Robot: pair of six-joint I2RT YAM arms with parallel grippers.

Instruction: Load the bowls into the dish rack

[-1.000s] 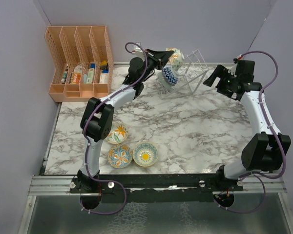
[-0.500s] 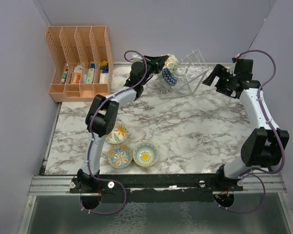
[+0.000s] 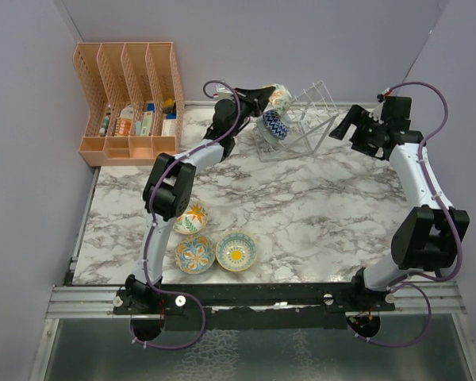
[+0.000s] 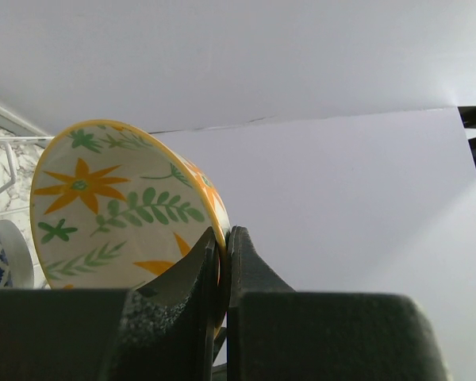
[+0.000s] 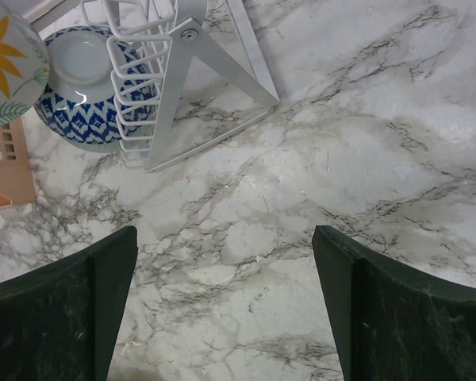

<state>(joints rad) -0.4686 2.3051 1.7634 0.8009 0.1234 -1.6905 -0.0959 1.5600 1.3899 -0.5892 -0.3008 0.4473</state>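
Note:
My left gripper (image 3: 262,97) is shut on the rim of a floral cream bowl (image 4: 119,206) with orange flowers, held on edge above the left end of the white wire dish rack (image 3: 305,119). That bowl shows in the top view (image 3: 279,97) and in the right wrist view (image 5: 8,63). A blue zigzag bowl (image 3: 274,124) stands on edge in the rack, also in the right wrist view (image 5: 79,95). Three more bowls sit near the front left: a yellow one (image 3: 190,218), a blue-orange one (image 3: 194,254) and a yellow-flower one (image 3: 236,250). My right gripper (image 3: 345,127) is open and empty, to the right of the rack.
An orange plastic file organizer (image 3: 131,99) with small items stands at the back left. The marble table (image 3: 317,222) is bounded by purple walls at the back and sides. The rack (image 5: 174,71) lies ahead-left of my right gripper's fingers (image 5: 103,302).
My left gripper has moved the floral cream bowl slightly down over the rack's left end. The right arm has barely moved.

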